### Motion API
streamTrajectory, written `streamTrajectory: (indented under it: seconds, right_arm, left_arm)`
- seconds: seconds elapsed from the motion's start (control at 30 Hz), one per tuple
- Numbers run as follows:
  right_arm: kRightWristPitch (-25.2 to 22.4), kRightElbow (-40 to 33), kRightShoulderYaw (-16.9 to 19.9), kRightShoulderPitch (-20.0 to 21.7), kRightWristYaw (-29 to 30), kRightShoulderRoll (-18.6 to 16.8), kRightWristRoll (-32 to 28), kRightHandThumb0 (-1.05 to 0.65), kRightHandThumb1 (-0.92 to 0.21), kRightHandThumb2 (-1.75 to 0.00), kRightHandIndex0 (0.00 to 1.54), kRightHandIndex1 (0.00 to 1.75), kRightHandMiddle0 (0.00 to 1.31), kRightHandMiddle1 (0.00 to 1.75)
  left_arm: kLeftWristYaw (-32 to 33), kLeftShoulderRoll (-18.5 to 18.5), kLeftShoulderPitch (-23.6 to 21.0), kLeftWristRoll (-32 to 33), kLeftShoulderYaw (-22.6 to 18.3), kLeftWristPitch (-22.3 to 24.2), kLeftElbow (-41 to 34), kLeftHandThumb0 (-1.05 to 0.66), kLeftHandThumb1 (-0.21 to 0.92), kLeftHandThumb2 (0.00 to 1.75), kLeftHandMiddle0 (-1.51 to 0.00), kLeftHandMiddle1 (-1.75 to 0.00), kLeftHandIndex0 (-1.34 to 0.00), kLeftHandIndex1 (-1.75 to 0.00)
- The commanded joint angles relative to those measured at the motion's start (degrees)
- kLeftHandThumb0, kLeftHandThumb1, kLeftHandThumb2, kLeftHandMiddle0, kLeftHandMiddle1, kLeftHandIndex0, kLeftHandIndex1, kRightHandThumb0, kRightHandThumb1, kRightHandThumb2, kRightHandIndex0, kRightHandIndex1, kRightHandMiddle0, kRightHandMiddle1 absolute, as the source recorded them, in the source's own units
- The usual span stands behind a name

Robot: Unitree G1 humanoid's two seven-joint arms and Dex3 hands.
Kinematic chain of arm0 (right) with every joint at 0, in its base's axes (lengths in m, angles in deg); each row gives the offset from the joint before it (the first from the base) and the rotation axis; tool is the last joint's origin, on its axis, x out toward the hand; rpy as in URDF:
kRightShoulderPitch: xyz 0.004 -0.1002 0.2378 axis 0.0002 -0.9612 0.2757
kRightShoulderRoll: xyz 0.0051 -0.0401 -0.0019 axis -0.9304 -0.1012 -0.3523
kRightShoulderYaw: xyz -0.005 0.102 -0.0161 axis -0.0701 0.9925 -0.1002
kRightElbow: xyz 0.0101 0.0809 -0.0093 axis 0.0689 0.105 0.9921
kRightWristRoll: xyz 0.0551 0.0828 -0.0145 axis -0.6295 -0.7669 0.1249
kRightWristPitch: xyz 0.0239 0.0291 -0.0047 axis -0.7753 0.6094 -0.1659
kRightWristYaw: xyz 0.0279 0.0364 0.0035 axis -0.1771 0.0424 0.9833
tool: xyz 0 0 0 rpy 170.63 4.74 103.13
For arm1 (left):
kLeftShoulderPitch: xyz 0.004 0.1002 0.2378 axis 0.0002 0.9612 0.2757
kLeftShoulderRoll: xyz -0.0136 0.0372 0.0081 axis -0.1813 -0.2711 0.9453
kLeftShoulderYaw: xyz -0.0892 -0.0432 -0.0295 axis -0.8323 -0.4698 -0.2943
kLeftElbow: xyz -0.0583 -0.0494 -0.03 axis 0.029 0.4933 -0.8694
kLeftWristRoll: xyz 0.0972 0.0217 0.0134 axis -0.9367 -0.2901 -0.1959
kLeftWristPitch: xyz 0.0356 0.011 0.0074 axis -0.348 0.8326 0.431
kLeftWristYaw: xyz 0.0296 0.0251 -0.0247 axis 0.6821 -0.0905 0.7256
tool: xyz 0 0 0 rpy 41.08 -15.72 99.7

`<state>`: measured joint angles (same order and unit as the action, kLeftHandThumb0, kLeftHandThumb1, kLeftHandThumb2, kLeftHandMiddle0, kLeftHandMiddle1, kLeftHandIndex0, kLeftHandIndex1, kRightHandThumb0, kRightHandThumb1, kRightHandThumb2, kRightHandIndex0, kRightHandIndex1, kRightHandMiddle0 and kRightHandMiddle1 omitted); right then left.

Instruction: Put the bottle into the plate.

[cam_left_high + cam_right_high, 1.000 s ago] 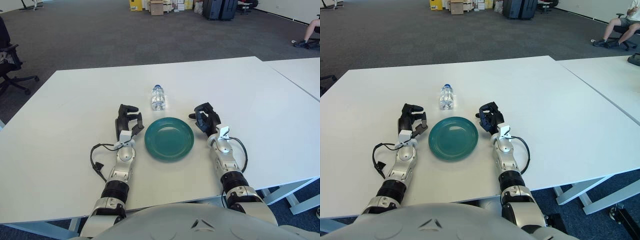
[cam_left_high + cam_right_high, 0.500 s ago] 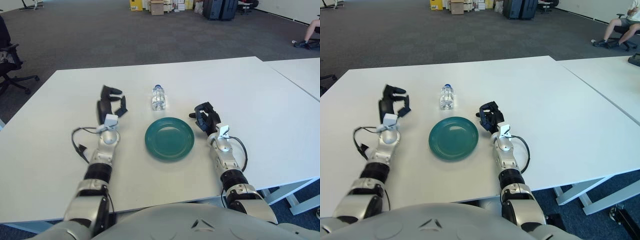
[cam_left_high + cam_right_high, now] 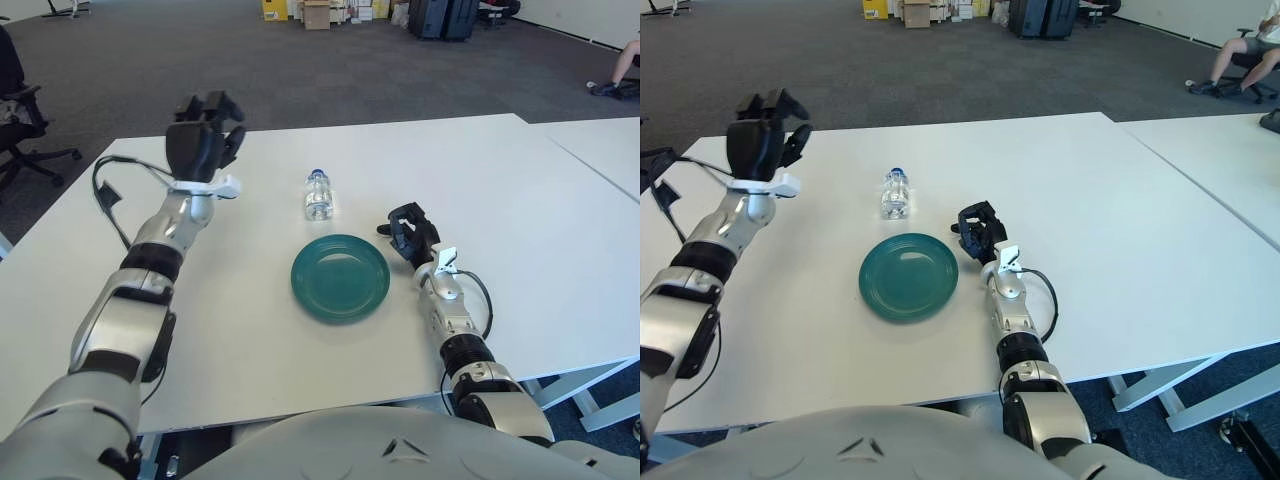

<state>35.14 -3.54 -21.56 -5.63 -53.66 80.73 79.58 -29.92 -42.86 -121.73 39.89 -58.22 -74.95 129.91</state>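
Observation:
A small clear water bottle (image 3: 317,195) with a blue cap lies on its side on the white table (image 3: 520,210), just beyond the round teal plate (image 3: 340,277). My left hand (image 3: 203,143) is raised above the table well to the left of the bottle, fingers loosely spread and holding nothing. My right hand (image 3: 410,234) shows just right of the plate, its fingers curled with nothing in them.
A second white table (image 3: 600,140) adjoins on the right. A black cable loops off my left forearm (image 3: 110,185). Office chairs, boxes and a seated person are far off on the carpet behind.
My left arm has lifted off the table from beside the plate and swung up and to the far left. The right hand, bottle and plate have not moved.

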Motion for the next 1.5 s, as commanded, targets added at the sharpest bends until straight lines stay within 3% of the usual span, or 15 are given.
streamTrajectory:
  seconds: [0.0, 0.1, 0.3, 0.5, 0.63, 0.93, 1.33, 1.47]
  right_arm:
    - [-0.6, 2.0, 0.4, 0.5, 0.3, -0.2, -0.6, -0.36, -0.84, -0.61, 0.42, 1.12, 0.26, 1.72]
    - [-0.1, 2.7, 0.5, 0.8, 0.3, -0.3, -0.5, -0.36, -0.84, -0.61, 0.42, 1.12, 0.26, 1.72]
    - [0.7, 3.9, 0.7, 1.3, 0.5, -0.5, -0.5, -0.36, -0.84, -0.60, 0.42, 1.13, 0.26, 1.72]
    - [0.9, 4.5, 0.6, 1.6, 0.7, -0.7, -0.3, -0.36, -0.84, -0.60, 0.43, 1.13, 0.26, 1.72]
    - [0.8, 4.4, 0.5, 1.6, 0.9, -1.0, -0.3, -0.36, -0.84, -0.61, 0.44, 1.14, 0.27, 1.72]
    - [1.4, 4.3, 0.4, 1.1, 1.3, -1.4, -0.1, -0.36, -0.83, -0.61, 0.44, 1.14, 0.27, 1.72]
    - [1.2, 3.7, 0.2, 0.4, 2.1, -1.4, 0.1, -0.36, -0.83, -0.62, 0.44, 1.14, 0.27, 1.72]
    - [1.2, 3.4, 0.1, 0.1, 2.4, -1.5, 0.3, -0.36, -0.83, -0.62, 0.44, 1.14, 0.27, 1.72]
  left_arm:
    - [-1.2, -0.7, -4.5, -3.9, 4.9, 1.8, 3.9, -0.51, 0.84, 0.56, -0.28, -0.75, -0.07, -1.40]
    - [-0.7, -0.9, -7.9, -7.3, 9.3, 3.0, 7.8, -0.56, 0.79, 0.60, -0.27, -0.65, -0.02, -1.27]
    - [2.5, 1.2, -14.1, -15.3, 19.9, 6.3, 17.7, -0.56, 0.75, 0.65, -0.29, -0.55, 0.00, -1.19]
    - [3.2, 4.2, -15.0, -25.1, 33.1, 11.6, 23.3, -0.53, 0.71, 0.75, -0.32, -0.48, 0.00, -1.23]
    - [5.6, 3.7, -15.3, -30.8, 40.7, 11.5, 24.2, -0.51, 0.68, 0.80, -0.32, -0.40, 0.00, -1.20]
    - [7.0, 4.0, -16.4, -34.2, 47.8, 10.6, 24.5, -0.51, 0.64, 0.85, -0.34, -0.28, 0.00, -1.18]
    - [4.9, 4.9, -17.4, -35.7, 53.1, 11.0, 25.1, -0.58, 0.72, 0.74, -0.36, -0.14, 0.00, -1.06]
    - [5.0, 5.1, -17.8, -36.8, 55.3, 10.8, 25.1, -0.60, 0.79, 0.66, -0.38, -0.11, 0.00, -1.03]
